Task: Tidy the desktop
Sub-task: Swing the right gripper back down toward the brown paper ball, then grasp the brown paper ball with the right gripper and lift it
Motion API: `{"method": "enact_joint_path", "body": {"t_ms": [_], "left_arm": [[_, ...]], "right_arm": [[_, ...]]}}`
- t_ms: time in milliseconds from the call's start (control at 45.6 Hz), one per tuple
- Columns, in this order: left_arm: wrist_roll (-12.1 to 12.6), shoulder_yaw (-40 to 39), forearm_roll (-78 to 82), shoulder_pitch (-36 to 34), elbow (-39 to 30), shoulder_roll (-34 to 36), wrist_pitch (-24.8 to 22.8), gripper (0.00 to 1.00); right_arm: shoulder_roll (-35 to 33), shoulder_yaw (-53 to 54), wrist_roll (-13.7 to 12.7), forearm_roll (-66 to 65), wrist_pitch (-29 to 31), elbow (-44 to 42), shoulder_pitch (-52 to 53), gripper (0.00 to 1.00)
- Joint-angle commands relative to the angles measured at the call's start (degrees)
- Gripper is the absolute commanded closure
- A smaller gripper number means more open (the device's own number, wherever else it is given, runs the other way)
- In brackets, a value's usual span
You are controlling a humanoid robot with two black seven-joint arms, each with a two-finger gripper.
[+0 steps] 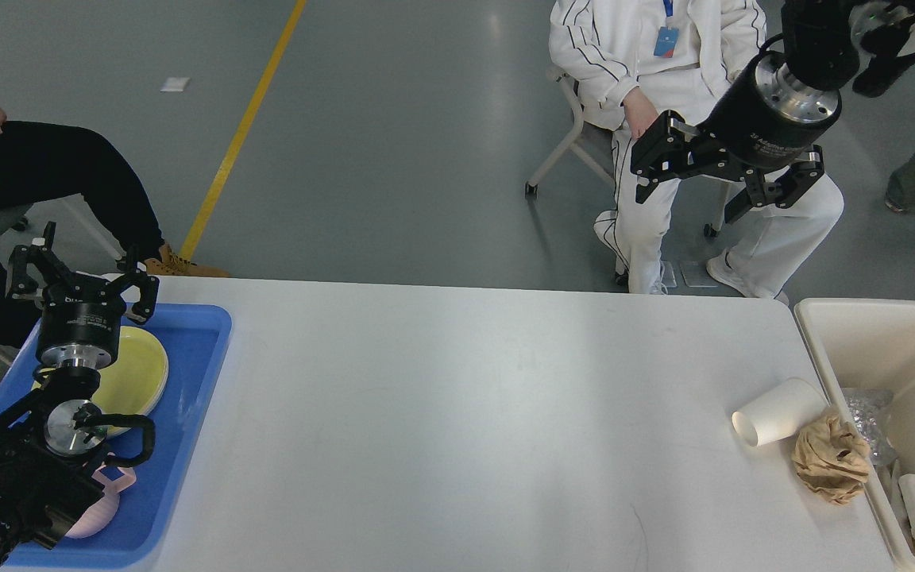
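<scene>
The white desktop (465, 413) fills the lower middle of the head view. On its right side a white paper cup (775, 411) lies tipped over, touching a crumpled brown paper wad (829, 457). My right gripper (692, 187) hangs high above the far right edge of the desktop, open and empty. My left gripper (80, 270) stands open over the far end of a blue tray (187, 397), holding nothing. In the tray lie yellow plates (136, 373) and a pink item (100, 500), partly hidden by my left arm.
A cream bin (886, 334) stands against the desktop's right edge with foil, a paper cup and other rubbish inside. Beyond the far edge sits a person in white (664, 79) on a chair. A person in black (28, 171) sits at far left.
</scene>
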Motion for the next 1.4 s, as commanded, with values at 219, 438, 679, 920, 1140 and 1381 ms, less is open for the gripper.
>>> {"method": "enact_joint_path", "body": {"t_ms": [219, 438, 679, 920, 1140, 1381], "left_arm": [[0.0, 0.0, 0.0, 0.0, 0.0, 0.0, 0.0, 0.04], [0.0, 0.0, 0.1, 0.0, 0.0, 0.0, 0.0, 0.04], [0.0, 0.0, 0.0, 0.0, 0.0, 0.0, 0.0, 0.04], [0.0, 0.0, 0.0, 0.0, 0.0, 0.0, 0.0, 0.04], [0.0, 0.0, 0.0, 0.0, 0.0, 0.0, 0.0, 0.04], [0.0, 0.0, 0.0, 0.0, 0.0, 0.0, 0.0, 0.04]], "right_arm": [[-5.8, 1.0, -0.1, -1.3, -2.6, -0.8, -10.9, 0.0], [-12.7, 0.3, -0.1, -4.5, -9.3, -2.2, -25.1, 0.0], [-18.6, 0.8, -0.1, -4.5, -20.1, -2.4, -35.7, 0.0], [-19.9, 1.5, -0.1, -4.4, -29.0, -3.4, -43.1, 0.0], [-19.7, 3.2, 0.0, -4.2, -32.4, -3.7, -47.4, 0.0], [-19.5, 6.6, 0.0, -4.2, -36.7, -4.7, -51.5, 0.0]]}}
